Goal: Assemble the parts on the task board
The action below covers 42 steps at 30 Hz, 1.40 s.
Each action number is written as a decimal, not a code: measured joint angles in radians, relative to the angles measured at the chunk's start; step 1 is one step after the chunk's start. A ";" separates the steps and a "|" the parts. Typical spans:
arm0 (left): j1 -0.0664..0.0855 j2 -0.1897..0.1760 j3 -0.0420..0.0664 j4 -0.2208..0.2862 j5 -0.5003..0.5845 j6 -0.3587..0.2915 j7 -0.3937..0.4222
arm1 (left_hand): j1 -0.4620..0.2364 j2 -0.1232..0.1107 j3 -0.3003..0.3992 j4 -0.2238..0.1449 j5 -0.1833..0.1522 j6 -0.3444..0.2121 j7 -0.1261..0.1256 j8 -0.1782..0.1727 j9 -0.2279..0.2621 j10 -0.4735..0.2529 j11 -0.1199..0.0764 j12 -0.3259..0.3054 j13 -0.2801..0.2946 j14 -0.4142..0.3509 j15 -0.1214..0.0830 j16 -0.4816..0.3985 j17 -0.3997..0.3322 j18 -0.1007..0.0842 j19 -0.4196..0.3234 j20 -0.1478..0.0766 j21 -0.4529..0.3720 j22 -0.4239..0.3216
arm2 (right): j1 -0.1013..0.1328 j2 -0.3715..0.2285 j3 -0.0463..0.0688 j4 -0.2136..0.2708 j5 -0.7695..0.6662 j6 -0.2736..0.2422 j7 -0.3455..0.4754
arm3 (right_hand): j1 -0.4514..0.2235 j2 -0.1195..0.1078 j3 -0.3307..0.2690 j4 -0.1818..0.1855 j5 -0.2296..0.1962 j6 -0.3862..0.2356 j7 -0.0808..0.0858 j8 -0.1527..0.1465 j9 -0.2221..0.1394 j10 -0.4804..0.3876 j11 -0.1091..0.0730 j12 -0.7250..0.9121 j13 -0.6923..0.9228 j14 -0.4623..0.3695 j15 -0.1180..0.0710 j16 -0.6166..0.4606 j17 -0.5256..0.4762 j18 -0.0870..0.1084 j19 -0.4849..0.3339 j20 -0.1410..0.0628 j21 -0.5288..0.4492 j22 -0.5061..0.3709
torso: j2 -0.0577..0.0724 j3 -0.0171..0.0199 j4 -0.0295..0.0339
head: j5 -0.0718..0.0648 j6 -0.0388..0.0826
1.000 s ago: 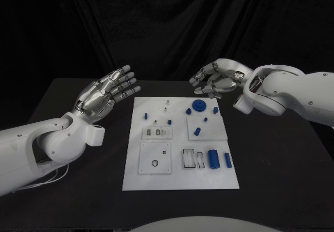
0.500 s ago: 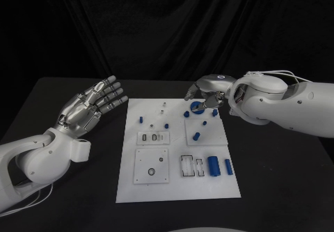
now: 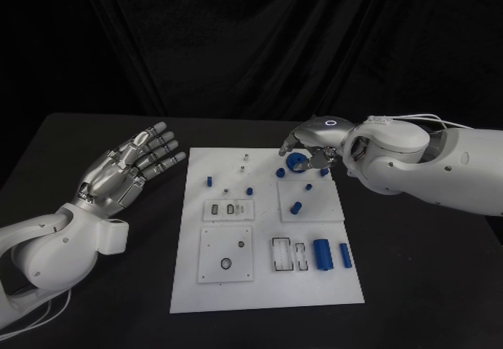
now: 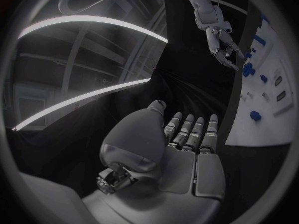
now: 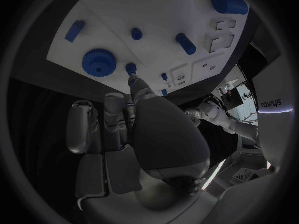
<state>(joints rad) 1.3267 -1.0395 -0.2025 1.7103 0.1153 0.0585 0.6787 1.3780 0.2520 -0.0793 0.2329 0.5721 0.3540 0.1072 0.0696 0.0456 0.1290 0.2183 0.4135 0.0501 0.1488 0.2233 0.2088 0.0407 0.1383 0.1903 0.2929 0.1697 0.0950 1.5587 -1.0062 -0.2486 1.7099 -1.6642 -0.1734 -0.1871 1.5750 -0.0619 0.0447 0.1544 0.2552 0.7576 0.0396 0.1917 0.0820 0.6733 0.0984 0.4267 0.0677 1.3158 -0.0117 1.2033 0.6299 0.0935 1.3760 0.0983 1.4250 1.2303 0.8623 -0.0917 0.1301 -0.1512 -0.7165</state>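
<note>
The right hand [image 3: 311, 147] hangs over the far end of the white task board [image 3: 266, 291], fingers bent down, right above the blue gear [image 5: 99, 62]. It holds nothing. The left hand [image 3: 123, 164] is spread wide and empty beside the board.

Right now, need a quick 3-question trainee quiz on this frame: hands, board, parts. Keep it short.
1. True or false: the left hand holds a blue part.
2. Which part is the right hand hovering closest to?
A. the blue gear
B. the large blue cylinder
C. the black ring
3. Fill in: the large blue cylinder lies near the task board edge closest to the ____.

Key
1. False. The hand is open beside the board, fingers apart, holding nothing.
2. A. The fingers hang just above the gear at the board's far end; the wrist view shows no contact.
3. Robot.
</note>
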 measured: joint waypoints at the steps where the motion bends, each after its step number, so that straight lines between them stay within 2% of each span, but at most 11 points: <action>1: 0.000 0.000 0.000 0.000 0.001 0.000 0.000 | 0.000 0.000 0.000 0.000 0.000 0.000 0.000 0.000 0.000 0.000 0.000 0.000 0.000 0.000 0.000 0.000 0.000 0.000 -0.001 -0.001 0.000 0.000 | 0.000 0.001 0.000 -0.003 -0.003 0.000 0.000 | 0.000 0.000 0.000 0.000 0.000 0.000 0.000 0.000 0.000 0.000 0.000 0.000 0.000 0.000 0.000 0.000 0.000 0.000 0.000 0.000 0.000 0.000 | 0.001 -0.0007 0.0003 | -0.001 0.000; 5: 0.000 0.003 0.000 -0.001 0.004 0.000 0.000 | 0.002 0.002 0.002 -0.002 0.002 0.000 0.000 0.000 0.000 0.000 0.000 0.000 0.000 0.000 0.000 0.000 0.000 0.000 -0.007 -0.004 -0.002 -0.002 | -0.002 0.005 0.000 -0.015 -0.011 -0.003 -0.001 | 0.000 0.000 0.008 0.003 0.004 0.004 -0.004 0.000 0.001 0.001 0.001 0.000 0.002 -0.004 0.004 -0.004 0.000 0.000 0.000 0.000 0.000 0.002 | 0.002 -0.0024 0.0014 | -0.001 -0.007; 8: 0.000 0.004 0.000 -0.002 0.005 0.001 0.000 | 0.004 0.004 0.004 -0.004 0.005 0.000 0.000 0.000 0.000 0.000 0.000 0.000 0.000 0.000 0.000 0.000 0.000 0.000 -0.009 -0.002 -0.004 -0.002 | -0.006 0.008 0.000 -0.022 -0.014 -0.007 0.001 | 0.000 0.000 0.011 0.006 0.004 0.004 -0.003 0.000 0.002 0.004 0.004 0.000 0.002 -0.004 0.004 -0.004 0.006 0.000 0.000 0.000 0.000 0.003 | 0.002 -0.0032 0.0014 | 0.009 -0.019; 12: 0.000 0.005 0.000 -0.005 0.006 0.001 0.000 | 0.004 0.004 0.004 -0.004 0.005 0.000 0.000 0.000 0.000 0.000 0.000 0.000 0.000 0.000 0.000 0.000 0.000 0.000 -0.009 -0.002 -0.004 -0.002 | -0.014 0.014 0.000 -0.030 -0.018 -0.017 0.005 | 0.000 0.000 0.014 0.003 0.008 0.009 0.002 0.000 0.002 0.007 0.007 0.000 0.002 -0.004 0.004 -0.004 0.008 0.000 0.000 0.000 0.000 0.003 | 0.001 -0.0044 0.0006 | 0.031 -0.039; 16: 0.000 0.007 -0.001 -0.008 0.007 0.002 0.000 | 0.004 0.004 0.006 -0.006 0.005 0.000 0.000 0.000 0.000 0.000 0.000 0.000 0.000 0.000 0.000 0.000 0.000 0.000 -0.009 -0.002 -0.004 -0.002 | -0.024 0.021 0.000 -0.039 -0.021 -0.025 0.010 | 0.000 0.000 0.014 0.003 0.008 0.009 0.002 -0.005 0.002 0.007 0.007 0.000 0.002 -0.004 0.004 -0.008 -0.006 0.000 -0.006 0.006 -0.004 -0.002 | 0.000 -0.0047 0.0004 | 0.040 -0.050; 23: 0.000 0.012 -0.001 -0.011 0.008 0.006 0.000 | 0.004 0.004 0.008 -0.007 0.011 0.002 0.002 0.000 0.000 0.000 0.000 0.000 0.000 -0.003 0.003 0.000 0.000 0.000 -0.010 -0.002 -0.004 -0.003 | -0.036 0.026 0.000 -0.050 -0.023 -0.038 0.019 | 0.000 0.000 0.023 0.003 0.012 0.011 0.011 -0.011 0.002 0.020 0.012 0.000 0.003 -0.004 0.004 -0.008 0.002 0.000 -0.006 0.006 -0.004 0.002 | -0.003 -0.0054 0.0006 | 0.039 -0.057; 27: 0.000 0.013 -0.002 -0.012 0.009 0.008 0.000 | 0.004 0.004 0.015 -0.010 0.011 0.007 0.007 0.000 0.001 0.000 0.000 0.000 0.000 -0.003 0.003 0.000 0.000 0.000 -0.013 -0.005 -0.004 -0.003 | -0.040 0.030 0.000 -0.055 -0.024 -0.048 0.025 | 0.000 0.000 0.027 0.001 0.012 0.017 0.018 -0.011 0.003 0.029 0.014 0.000 0.003 -0.004 0.004 -0.008 0.008 0.000 -0.006 0.006 -0.004 0.005 | -0.004 -0.0059 0.0004 | 0.046 -0.058; 37: 0.000 0.018 -0.003 -0.013 0.009 0.013 0.000 | 0.006 0.006 0.017 -0.011 0.015 0.007 0.007 0.000 0.001 0.003 0.003 0.000 0.000 -0.003 0.003 0.000 0.000 0.000 -0.013 -0.005 -0.004 -0.003 | -0.052 0.043 0.000 -0.073 -0.025 -0.069 0.036 | 0.000 0.000 0.033 0.000 0.012 0.018 0.018 -0.011 0.004 0.037 0.015 0.000 0.003 0.000 0.007 -0.008 0.015 0.000 -0.006 0.006 -0.004 0.003 | -0.006 -0.0073 -0.0001 | 0.049 -0.058; 42: 0.000 0.021 -0.003 -0.014 0.009 0.016 0.000 | 0.008 0.008 0.018 -0.012 0.015 0.007 0.007 0.000 0.001 0.000 0.007 0.000 0.000 -0.003 0.003 0.000 0.000 0.000 -0.013 -0.005 -0.004 -0.003 | -0.061 0.051 0.000 -0.082 -0.025 -0.077 0.042 | 0.000 0.000 0.046 -0.001 0.012 0.032 0.032 -0.011 0.007 0.063 0.016 0.000 0.003 0.016 0.013 0.014 0.057 0.000 -0.006 0.005 -0.004 0.010 | -0.008 -0.0076 0.0015 | 0.047 -0.062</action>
<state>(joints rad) 1.3267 -1.0185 -0.2053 1.6964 0.1248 0.0749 0.6790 1.3856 0.2596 -0.0613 0.2207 0.5872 0.3610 0.1143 0.0696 0.0466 0.1287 0.2254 0.4134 0.0498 0.1461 0.2258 0.2088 0.0403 0.1388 0.1775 0.2874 0.1656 0.0920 1.4972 -0.9555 -0.2485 1.6283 -1.6893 -0.2499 -0.1455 1.5750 -0.0619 0.0909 0.1530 0.2669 0.7898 0.0720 0.1810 0.0892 0.7367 0.1147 0.4268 0.0707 1.3319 0.0011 1.2171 0.6871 0.0938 1.3705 0.1038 1.4208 1.2403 0.8543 -0.0992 0.1316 -0.1039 -0.7789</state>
